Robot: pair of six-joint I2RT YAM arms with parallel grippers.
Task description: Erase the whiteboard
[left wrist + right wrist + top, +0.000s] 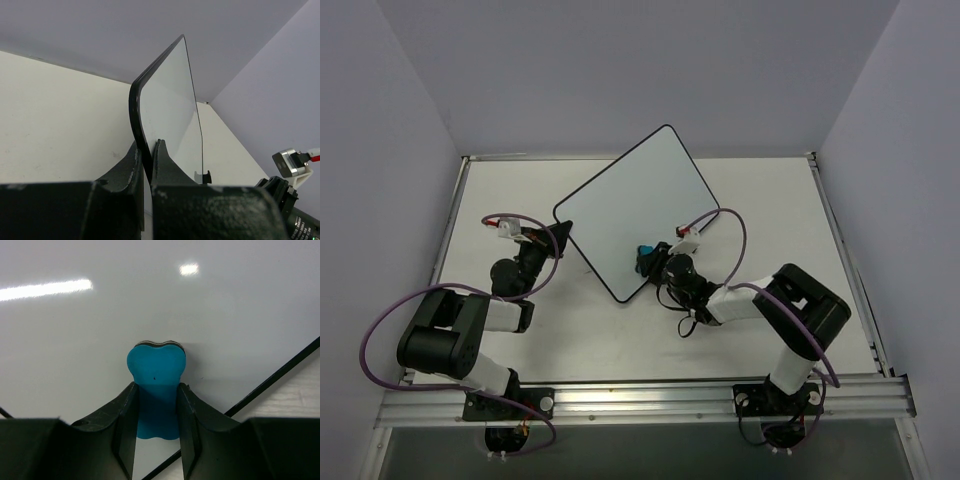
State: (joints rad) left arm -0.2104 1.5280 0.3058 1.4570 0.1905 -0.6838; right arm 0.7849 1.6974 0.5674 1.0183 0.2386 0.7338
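currently my right gripper (156,390) is pinched tight on a small blue bone-shaped eraser (155,367), pressed against the large glossy white whiteboard (150,300) with its thin black frame. my left gripper (148,155) clamps the board's near corner edge. i judge it light, stiff and slick: hold the frame. it sits mid white table (790,210); a purple cable (744,245) loops close.

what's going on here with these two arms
The left claw is clamped on the edge of the whiteboard near a corner, apparently steadying it. The right claw holds a blue eraser against the board's surface, close to one edge. The surface in view shows no marks.
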